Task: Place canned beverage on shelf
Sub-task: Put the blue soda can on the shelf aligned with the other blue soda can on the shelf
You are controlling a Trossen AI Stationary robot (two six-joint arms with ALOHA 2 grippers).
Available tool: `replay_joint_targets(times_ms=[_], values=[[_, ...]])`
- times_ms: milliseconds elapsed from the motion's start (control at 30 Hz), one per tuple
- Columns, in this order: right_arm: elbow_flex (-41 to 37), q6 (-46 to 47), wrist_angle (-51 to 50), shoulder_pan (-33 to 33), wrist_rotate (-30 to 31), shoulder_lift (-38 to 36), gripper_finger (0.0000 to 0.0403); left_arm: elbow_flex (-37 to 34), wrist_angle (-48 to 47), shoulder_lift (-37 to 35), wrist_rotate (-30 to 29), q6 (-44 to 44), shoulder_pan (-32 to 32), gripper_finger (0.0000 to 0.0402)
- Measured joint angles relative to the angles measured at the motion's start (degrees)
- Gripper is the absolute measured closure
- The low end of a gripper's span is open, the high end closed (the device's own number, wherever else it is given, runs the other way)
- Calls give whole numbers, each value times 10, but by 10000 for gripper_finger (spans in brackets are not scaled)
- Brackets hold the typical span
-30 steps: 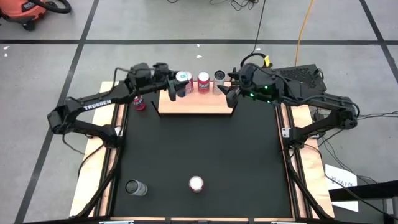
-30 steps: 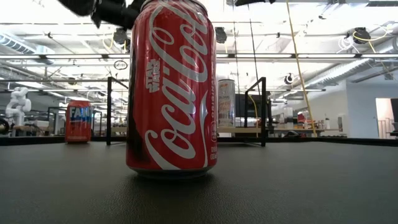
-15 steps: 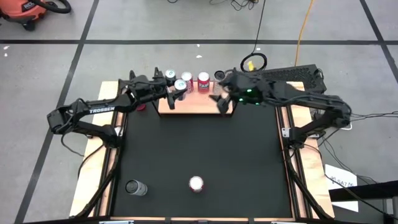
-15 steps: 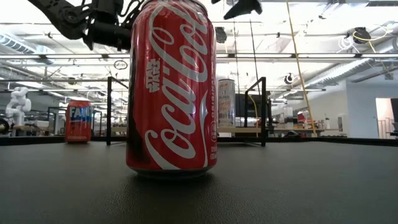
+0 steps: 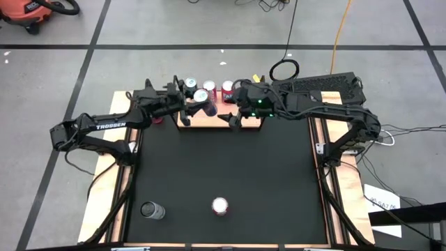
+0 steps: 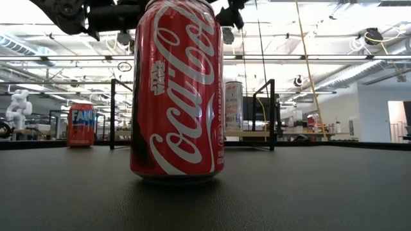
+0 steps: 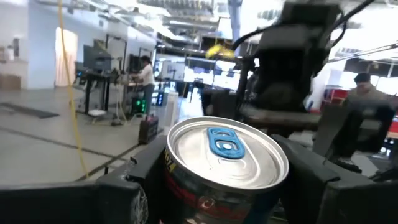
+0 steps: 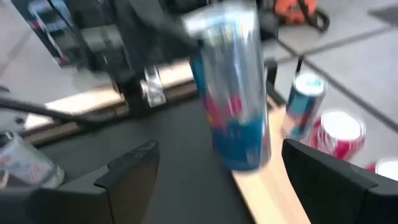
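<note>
A slim silver-and-blue can (image 8: pixel 233 93) with a blue tab (image 7: pixel 224 149) hangs over the left part of the shelf, a light-wood board (image 5: pixel 216 120) with black rods (image 6: pixel 272 112). My left gripper (image 5: pixel 201 100) is shut on that can. Four cans (image 5: pixel 209 86) stand on their bases at the shelf's far side. My right gripper (image 5: pixel 230 117) hovers open over the shelf's near edge, right of the held can, and its fingers (image 8: pixel 134 165) hold nothing. My left gripper pinches the can's side wall (image 7: pixel 186 186) just below the top rim between its two fingers (image 7: pixel 323 186), one on each side. The fingers come about level from the table's left. The can hangs roughly upright, its base clear of the wooden board (image 8: pixel 267 193).
A red cola can (image 5: pixel 220 206) and a dark can (image 5: pixel 152 209) stand near the table's near edge. A red can (image 6: pixel 81 125) stands on the table left of the shelf. Black tabletop (image 5: pixel 223 160) lies open between shelf and near cans.
My right gripper has swung toward the table's left and come down, from the shelf's right end to near the held can, staying open. My left gripper has tipped its fingers upward and drifted slightly toward the near edge, the can still in its hold.
</note>
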Motion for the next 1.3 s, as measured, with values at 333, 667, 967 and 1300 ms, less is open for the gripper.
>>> replay_joint_targets(times_ms=[333, 667, 967, 1300], values=[[1, -29, 101, -10, -35, 38, 78, -1, -5, -5, -1, -46, -10, 183], [1, 3, 161, -12, -42, 82, 90, -1, -20, -5, 9, -61, -20, 183], [1, 8, 175, -16, -43, 107, 150, -1, -53, -5, 5, -56, -27, 183], [1, 3, 201, -13, -17, 122, 191, -2, -82, -25, 7, -57, -16, 131]])
